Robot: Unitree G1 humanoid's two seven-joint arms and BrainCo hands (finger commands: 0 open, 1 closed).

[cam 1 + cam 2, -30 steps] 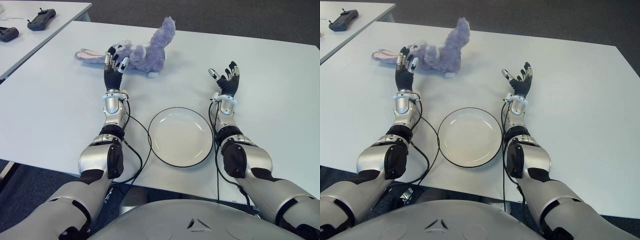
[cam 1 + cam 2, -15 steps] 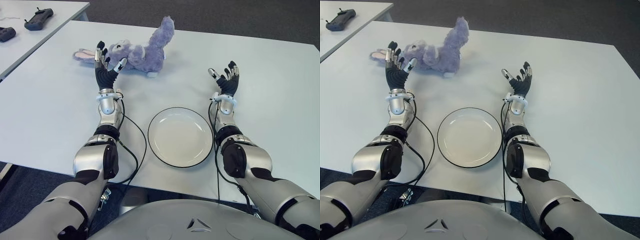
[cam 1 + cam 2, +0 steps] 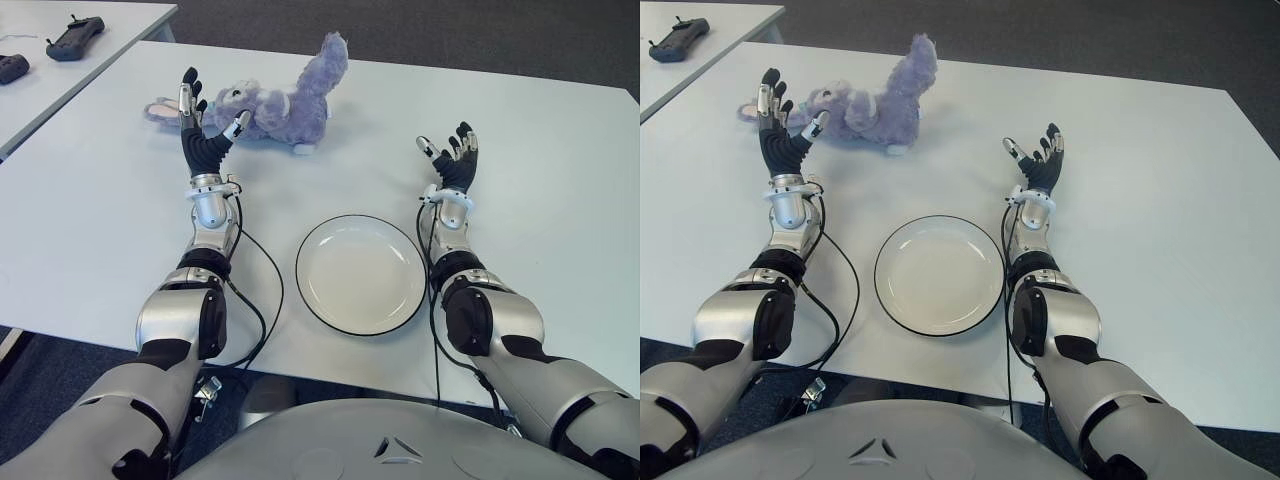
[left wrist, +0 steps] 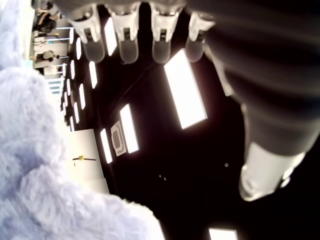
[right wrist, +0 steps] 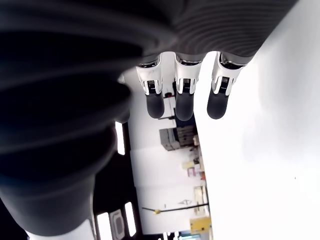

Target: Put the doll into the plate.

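Note:
A purple plush rabbit doll (image 3: 285, 102) lies on its side at the far middle-left of the white table (image 3: 110, 210), one pink-lined ear (image 3: 157, 108) stretched to the left. My left hand (image 3: 201, 118) is raised just in front of the doll's head, fingers spread and holding nothing; purple fur (image 4: 45, 180) fills part of the left wrist view. A white plate (image 3: 361, 273) with a dark rim sits near the table's front edge between my arms. My right hand (image 3: 451, 155) shows beyond and to the right of the plate, open, palm facing left.
A second table (image 3: 60, 70) stands at the far left with two black controllers (image 3: 68, 38) on it. Dark carpet (image 3: 480, 40) lies beyond the table's far edge. Black cables (image 3: 262, 290) run along both forearms.
My left hand has risen a little, staying in front of the doll's head. The doll, plate and right hand have stayed put.

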